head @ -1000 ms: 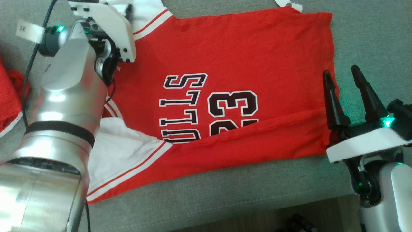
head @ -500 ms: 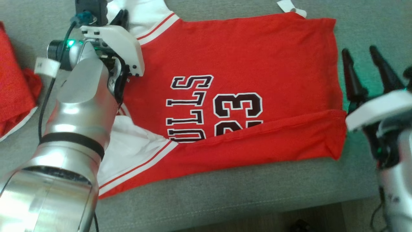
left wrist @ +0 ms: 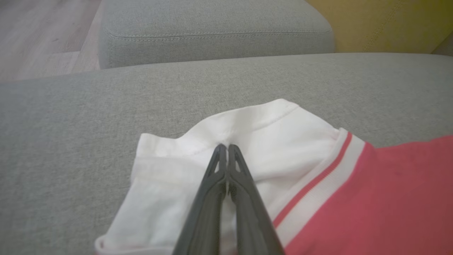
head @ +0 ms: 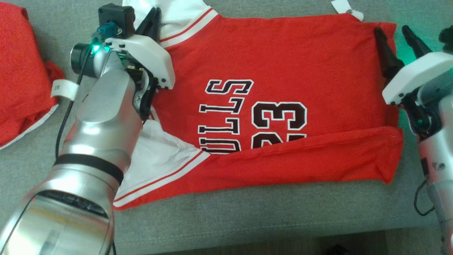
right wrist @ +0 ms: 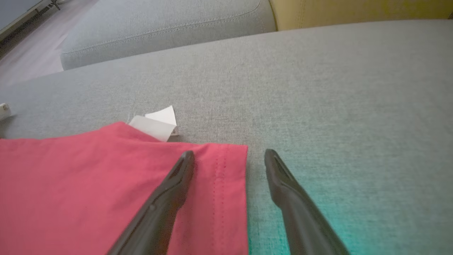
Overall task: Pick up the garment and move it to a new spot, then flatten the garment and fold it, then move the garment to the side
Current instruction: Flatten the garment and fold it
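Across the grey couch (head: pixel 247 212) the head view lays out the red jersey (head: pixel 283 56), near edge folded over, while the left wrist view shows the left gripper (left wrist: pixel 223 148) pinched tight on its white sleeve (left wrist: pixel 269 141). Another red garment (head: pixel 21 71) lies off to the left, and the silver left forearm (head: pixel 102 124) covers the jersey's collar end. The right gripper (right wrist: pixel 228 156) stands wide astride the hem corner, one finger over red cloth, one over couch.
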`<state>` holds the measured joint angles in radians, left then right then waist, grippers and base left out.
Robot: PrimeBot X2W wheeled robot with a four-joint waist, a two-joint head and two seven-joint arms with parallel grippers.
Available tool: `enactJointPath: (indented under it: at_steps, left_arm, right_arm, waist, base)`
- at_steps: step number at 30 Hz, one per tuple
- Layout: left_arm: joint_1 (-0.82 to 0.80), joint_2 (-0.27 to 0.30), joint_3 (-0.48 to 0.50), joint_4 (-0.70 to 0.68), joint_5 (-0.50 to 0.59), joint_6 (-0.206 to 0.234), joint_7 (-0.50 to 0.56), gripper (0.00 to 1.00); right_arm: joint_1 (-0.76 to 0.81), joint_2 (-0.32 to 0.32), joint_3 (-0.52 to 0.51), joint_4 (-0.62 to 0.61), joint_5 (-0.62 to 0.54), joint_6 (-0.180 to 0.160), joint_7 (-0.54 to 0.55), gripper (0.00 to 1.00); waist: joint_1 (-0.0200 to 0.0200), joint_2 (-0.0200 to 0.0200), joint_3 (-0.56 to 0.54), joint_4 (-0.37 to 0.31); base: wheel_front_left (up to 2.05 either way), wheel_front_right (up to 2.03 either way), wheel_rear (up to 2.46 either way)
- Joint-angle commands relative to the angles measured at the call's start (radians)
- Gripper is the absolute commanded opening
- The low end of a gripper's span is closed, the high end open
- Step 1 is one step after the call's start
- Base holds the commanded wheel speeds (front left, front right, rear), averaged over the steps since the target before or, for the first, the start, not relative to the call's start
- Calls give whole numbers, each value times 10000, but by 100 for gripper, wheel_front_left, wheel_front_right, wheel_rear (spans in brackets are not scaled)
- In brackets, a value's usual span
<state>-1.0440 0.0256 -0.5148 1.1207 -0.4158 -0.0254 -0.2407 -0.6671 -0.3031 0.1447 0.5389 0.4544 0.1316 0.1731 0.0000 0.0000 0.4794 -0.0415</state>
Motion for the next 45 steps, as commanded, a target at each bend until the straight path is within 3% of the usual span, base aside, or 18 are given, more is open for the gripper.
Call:
enactJointPath:
  at_steps: [1, 4, 6, 7, 8, 12, 18, 24, 37, 45]
  left_arm:
    - [-102, 248, -24, -380, -158, 98, -143, 0]
    - [-74, 248, -314, -511, -401, 185, -163, 0]
    - [-68, 248, -474, -578, -564, 243, -174, 0]
    - [-73, 248, -532, -618, -637, 281, -180, 0]
    - [-73, 247, -577, -670, -698, 328, -187, 0]
    - [-92, 247, -550, -1136, -716, 586, -204, 0]
    - [470, 483, 191, -2918, -271, 967, -208, 0]
    - [1353, 652, 757, -4437, 190, 1072, -209, 0]
    - [4894, 833, 1507, -8403, 1395, 1207, -209, 0]
    - [7192, 815, 1583, -9281, 1612, 1251, -210, 0]
  right_arm:
    - [-320, -218, 291, 135, 147, -9, 40, 100]
    - [-603, -256, 668, 811, 318, -9, 289, 100]
    - [-707, -281, 881, 1146, 493, -9, 432, 43]
    - [-749, -304, 946, 1273, 570, -9, 453, 4]
    - [-783, -321, 983, 1368, 646, -9, 437, 0]
    - [-882, -473, 960, 1265, 883, -9, -338, 0]
    - [-670, -693, 826, 631, 1033, -9, -1809, 0]
    - [-267, -830, 764, 208, 1104, -9, -2327, 0]
    - [2101, -719, 333, -1287, 1264, -9, -2352, 0]
    - [3671, -256, -117, -2448, 739, -9, -1924, 0]
  waist:
    - [0, 0, 24, 54]
    - [0, 0, 48, 139]
    - [0, 0, 64, 184]
    - [0, 0, 69, 202]
    - [0, 0, 65, 220]
    - [0, 0, 2, 293]
    - [0, 0, -221, 365]
    - [0, 0, -404, 425]
    - [0, 0, -910, 539]
    - [0, 0, -1185, 522]
  base:
    - [0, 0, 0]
    - [0, 0, 0]
    - [0, 0, 0]
    - [0, 0, 0]
    - [0, 0, 0]
    - [0, 0, 0]
    - [0, 0, 0]
    - [0, 0, 0]
    - [0, 0, 0]
    - [0, 0, 0]
